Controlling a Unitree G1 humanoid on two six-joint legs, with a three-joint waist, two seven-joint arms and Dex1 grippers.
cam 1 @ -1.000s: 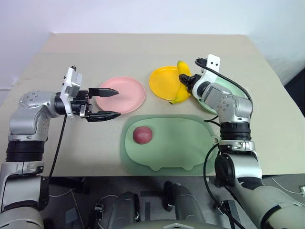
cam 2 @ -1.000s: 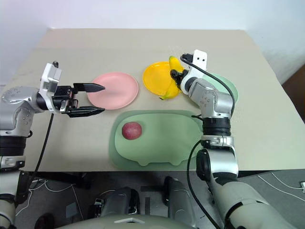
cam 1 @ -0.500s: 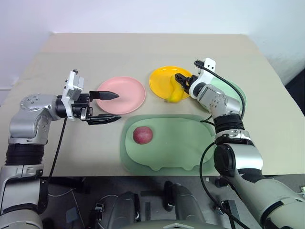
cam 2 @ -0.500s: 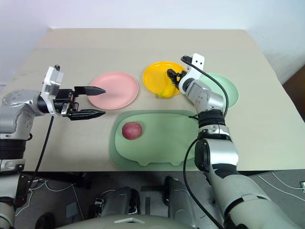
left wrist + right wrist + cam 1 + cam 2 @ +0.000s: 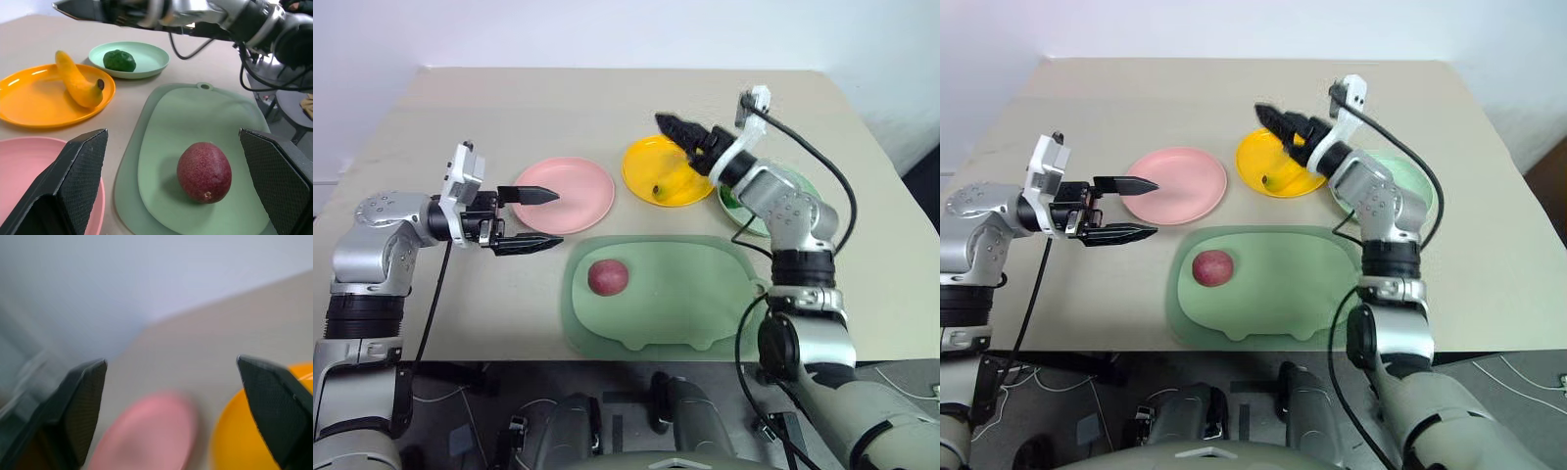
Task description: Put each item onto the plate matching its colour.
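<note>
A: Dark-red fruit [image 5: 607, 277]: on pig-shaped tray [image 5: 685, 323], near table edge, unplaced. Nearest arm?

B: Left gripper [image 5: 540, 216], fingers spread, empty, just beyond tray's left corner; pink plate [image 5: 578, 201] adjacent. Right gripper [image 5: 674, 128], spread, empty, farther off over yellow plate [image 5: 646, 166].

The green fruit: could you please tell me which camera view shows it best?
The left wrist view: the green fruit sits in full sight on the mint plate. In both eye views the right arm hides nearly all of it, leaving a dark green sliver. In the right wrist view I cannot make it out.
</note>
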